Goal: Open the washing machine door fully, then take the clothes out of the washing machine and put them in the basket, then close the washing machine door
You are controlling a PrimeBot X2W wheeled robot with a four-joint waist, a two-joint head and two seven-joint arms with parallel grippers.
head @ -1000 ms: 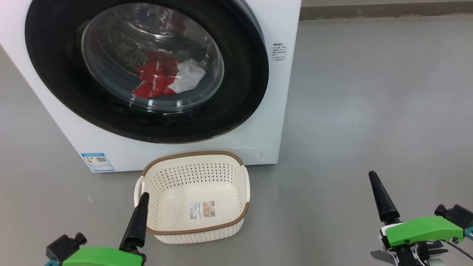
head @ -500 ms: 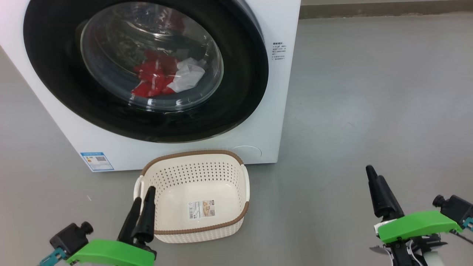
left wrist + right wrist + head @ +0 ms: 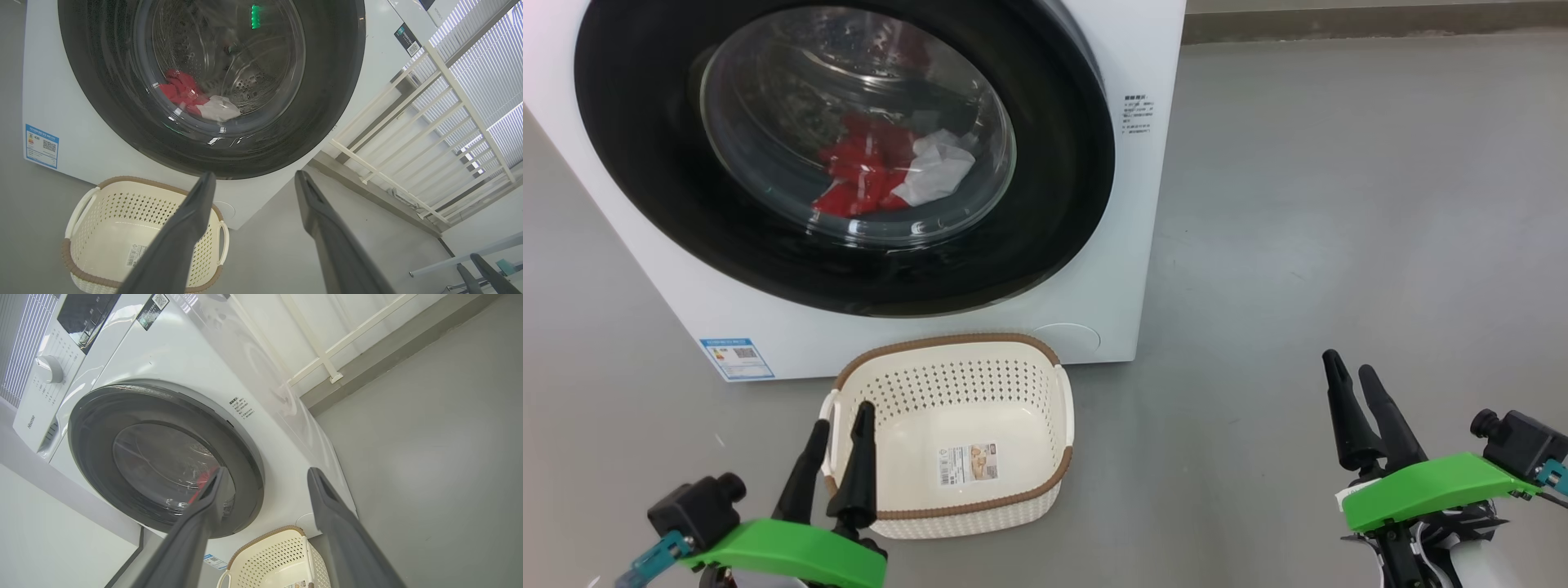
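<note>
The top of the washing machine [image 3: 1143, 245] was cut off in the head view. The clothes [image 3: 874, 175] were made out dimly through the glass of the shut washing machine door [image 3: 645, 204], low in the drum. The basket [image 3: 956, 339] was set on the grey floor [image 3: 1339, 204] just before the machine, its near left corner hidden by the left gripper [image 3: 843, 415], fingers parted. The right gripper [image 3: 1347, 363], likewise parted, was held over floor well apart. A white railing [image 3: 408, 134] was seen beside the machine.

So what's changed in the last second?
Both grippers have come up the head view a little: the left gripper near the basket, the right gripper also edging left. Each showed one finger before, and now shows two, spread apart. Nothing was grasped. The door stays shut, the clothes inside, the basket empty.
</note>
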